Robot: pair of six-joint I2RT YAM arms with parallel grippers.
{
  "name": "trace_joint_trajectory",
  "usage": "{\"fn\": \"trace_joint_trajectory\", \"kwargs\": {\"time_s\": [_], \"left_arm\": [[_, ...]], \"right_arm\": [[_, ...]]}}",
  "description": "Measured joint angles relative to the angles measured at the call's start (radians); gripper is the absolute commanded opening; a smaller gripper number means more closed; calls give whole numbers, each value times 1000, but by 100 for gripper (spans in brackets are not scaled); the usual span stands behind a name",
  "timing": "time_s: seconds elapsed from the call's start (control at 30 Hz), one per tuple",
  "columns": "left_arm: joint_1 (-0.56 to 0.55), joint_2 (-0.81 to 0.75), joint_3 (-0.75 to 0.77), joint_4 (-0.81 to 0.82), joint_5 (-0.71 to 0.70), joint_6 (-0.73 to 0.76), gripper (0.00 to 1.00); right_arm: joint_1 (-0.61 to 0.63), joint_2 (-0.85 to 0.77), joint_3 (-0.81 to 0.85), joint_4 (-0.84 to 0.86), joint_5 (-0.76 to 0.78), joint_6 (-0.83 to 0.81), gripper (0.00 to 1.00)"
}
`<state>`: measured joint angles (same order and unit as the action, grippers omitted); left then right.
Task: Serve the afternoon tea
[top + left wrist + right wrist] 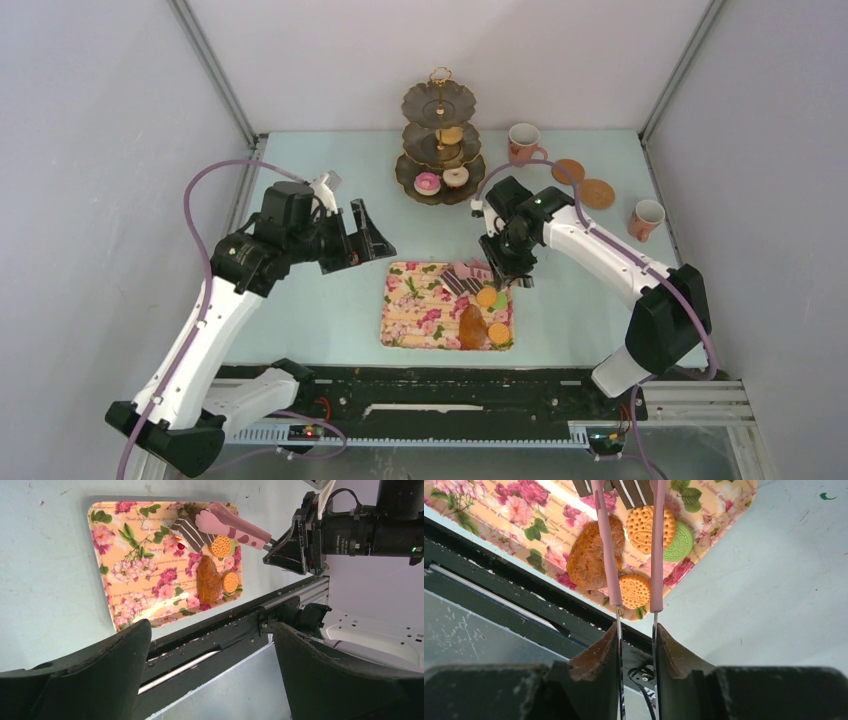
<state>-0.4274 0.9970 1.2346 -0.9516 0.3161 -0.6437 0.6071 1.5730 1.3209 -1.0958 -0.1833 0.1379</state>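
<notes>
Top view: pink donut (427, 182) and white donut (456, 177) on tiered stand's (438, 101) lowest plate; pink mug (523, 143) near cork coasters (598, 193), back right.
Left wrist: left gripper (207, 630) spread, empty; chocolate slice (190, 532) and croissant (208, 579) on floral tray (135, 565).
Right wrist: right gripper (636, 640) clenched on pink tongs (655, 545), above orange macaron (649, 527) and green macaron (680, 542).

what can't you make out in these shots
right wrist view: tips of the pink tongs and most of the striped chocolate slice, cut off by the top edge
top view: the yellowish item on the tiered stand, too small to name
right wrist view: green macaron, partly under an orange macaron
</notes>
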Motion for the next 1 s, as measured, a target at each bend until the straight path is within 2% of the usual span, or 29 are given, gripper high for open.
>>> {"fn": "trace_joint_trajectory", "kwargs": {"time_s": [0.27,0.57,1.0], "left_arm": [[0,9,0,1,0,-2,98],[0,18,0,16,0,-3,98],[-1,16,0,31,0,-11,98]], "right_arm": [[-20,-12,0,-5,-43,2,8],[-79,-111,0,-32,-138,31,3],[-240,-175,-68,21,-435,153,0]]}}
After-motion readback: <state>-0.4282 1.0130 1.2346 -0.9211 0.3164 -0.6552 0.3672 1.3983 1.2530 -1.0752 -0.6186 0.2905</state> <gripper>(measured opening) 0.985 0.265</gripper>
